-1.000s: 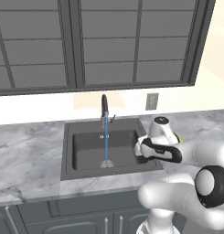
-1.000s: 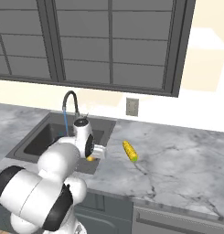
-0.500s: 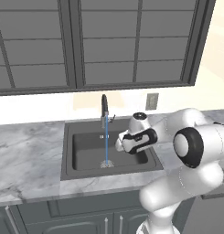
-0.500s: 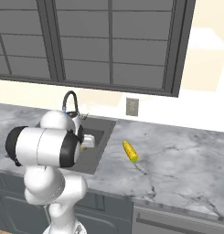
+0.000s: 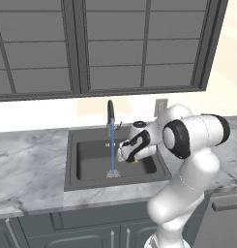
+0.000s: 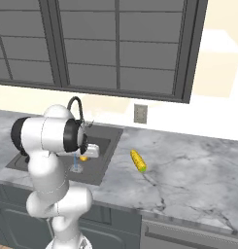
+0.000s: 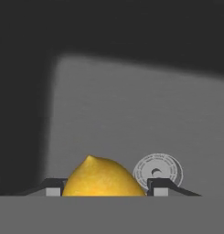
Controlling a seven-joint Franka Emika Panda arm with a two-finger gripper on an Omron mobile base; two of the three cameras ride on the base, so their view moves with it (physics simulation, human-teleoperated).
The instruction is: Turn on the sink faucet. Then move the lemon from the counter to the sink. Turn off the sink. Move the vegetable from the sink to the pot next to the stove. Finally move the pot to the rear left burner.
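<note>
In the hand view the yellow lemon point(image 7: 102, 178) sits between my two dark fingertips point(image 7: 53, 188), and my gripper point(image 7: 106, 189) is shut on it. Below it lie the dark sink floor point(image 7: 131, 114) and the round metal drain point(image 7: 158, 170). From the left base view, my gripper point(image 5: 132, 157) hangs low inside the sink point(image 5: 70, 183), right of the blue water stream point(image 5: 112, 150) running from the dark faucet point(image 5: 110, 114). A bit of lemon point(image 5: 135, 161) shows under the hand. The right base view has the lemon point(image 6: 83, 157) in my gripper point(image 6: 86, 154) over the basin. The pot and the stove are out of view.
A yellow corn cob point(image 6: 138, 161) lies on the marble counter point(image 6: 188, 170) to the right of the sink. Dark wall cabinets hang above the faucet point(image 6: 74, 103). A grey appliance front point(image 6: 188, 233) sits under the counter at the right.
The arm has swung left from the sink's right rim to over the basin, carrying the lemon lower into the sink. Water keeps running.
</note>
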